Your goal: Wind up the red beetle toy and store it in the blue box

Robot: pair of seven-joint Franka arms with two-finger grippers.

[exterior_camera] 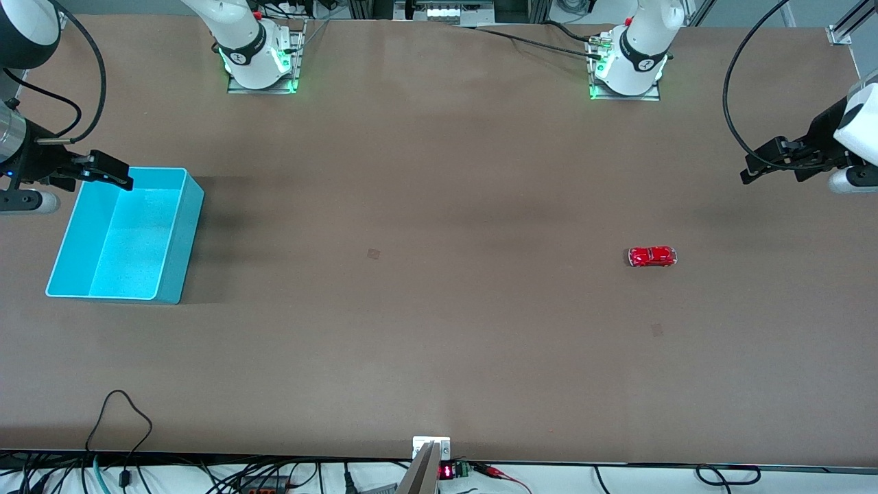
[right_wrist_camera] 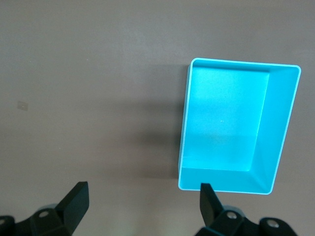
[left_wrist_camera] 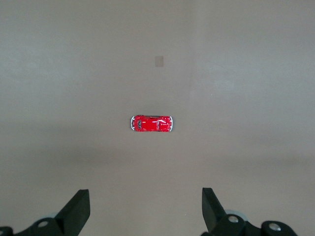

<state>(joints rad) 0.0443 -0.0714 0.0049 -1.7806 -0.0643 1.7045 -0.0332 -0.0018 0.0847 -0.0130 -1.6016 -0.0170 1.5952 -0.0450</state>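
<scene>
The red beetle toy (exterior_camera: 652, 256) stands on its wheels on the brown table toward the left arm's end. It also shows in the left wrist view (left_wrist_camera: 151, 123). The blue box (exterior_camera: 184, 240) sits at the right arm's end, open and empty, and shows in the right wrist view (right_wrist_camera: 278, 128). My left gripper (exterior_camera: 753, 167) is up in the air near the table's end, open and empty, apart from the toy (left_wrist_camera: 145, 201). My right gripper (exterior_camera: 115, 173) is open and empty over the box's rim (right_wrist_camera: 142, 196).
The arm bases (exterior_camera: 260, 62) (exterior_camera: 627, 65) stand along the table's edge farthest from the front camera. Two small pale patches (exterior_camera: 373, 254) (exterior_camera: 657, 330) mark the tabletop. Cables (exterior_camera: 116, 418) run along the edge nearest the camera.
</scene>
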